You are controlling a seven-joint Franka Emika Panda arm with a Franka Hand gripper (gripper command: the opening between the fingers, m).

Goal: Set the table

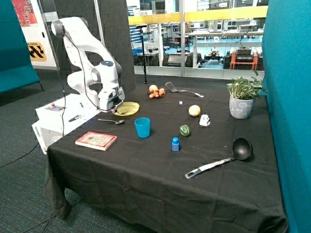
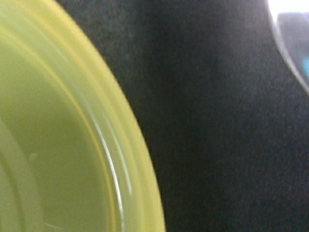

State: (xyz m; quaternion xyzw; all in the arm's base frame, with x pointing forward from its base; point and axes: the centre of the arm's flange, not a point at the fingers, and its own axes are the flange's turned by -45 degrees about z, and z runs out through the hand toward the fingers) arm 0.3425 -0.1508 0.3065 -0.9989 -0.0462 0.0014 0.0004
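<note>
Black cloth covers the table (image 1: 146,179), on which a round yellow plastic plate (image 1: 127,108) is set near the edge below the white arm's gripper (image 1: 112,109). The gripper is lowered right at the plate's rim (whether its fingers are open or closed cannot be told). A metal spoon (image 1: 112,121) is laid just beside the plate, with a blue plastic cup (image 1: 142,127) near it and a red book (image 1: 96,140) closer to the table's edge. In the wrist view the plate's rim (image 2: 72,145) is seen close over the cloth. A black ladle (image 1: 223,159) lies well apart.
</note>
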